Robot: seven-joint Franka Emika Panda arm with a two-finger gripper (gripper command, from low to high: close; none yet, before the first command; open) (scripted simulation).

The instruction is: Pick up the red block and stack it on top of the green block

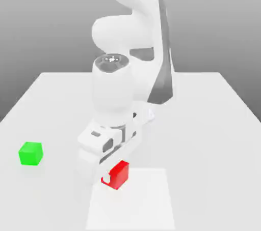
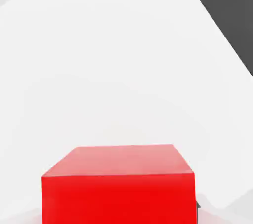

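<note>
Nearest the exterior view's camera lies a pale square panel point(image 1: 133, 207) on the white table point(image 1: 214, 148). At its far edge, toward the exterior view's left corner, the red block point(image 1: 120, 175) is located under the gripper point(image 1: 115, 175). Block orientation: turned oblique to the panel edges, with its upper edges running diagonally, from near the exterior view's left to farther back at the right. It is a plain block; part of it is covered by the hand, and no long axis can be established. In the hand view, one side face and the paler top face are exposed, and their shared edge is nearly straight across. Contact between the block's underside and the panel cannot be confirmed.

Gripper state: closed on the red block, one pale fingertip point(image 1: 106, 178) lying against its near side at the exterior view's left.

Arm pose: the white arm point(image 1: 113, 90) descends from the upper part of the exterior view, folds at the elbow and drops near-vertically through the wrist. The hand points downward, its wide body set diagonally.

The green block point(image 1: 30, 153) rests flat on the table at the exterior view's left, well apart from the gripper, slightly rotated, its top face level.
</note>
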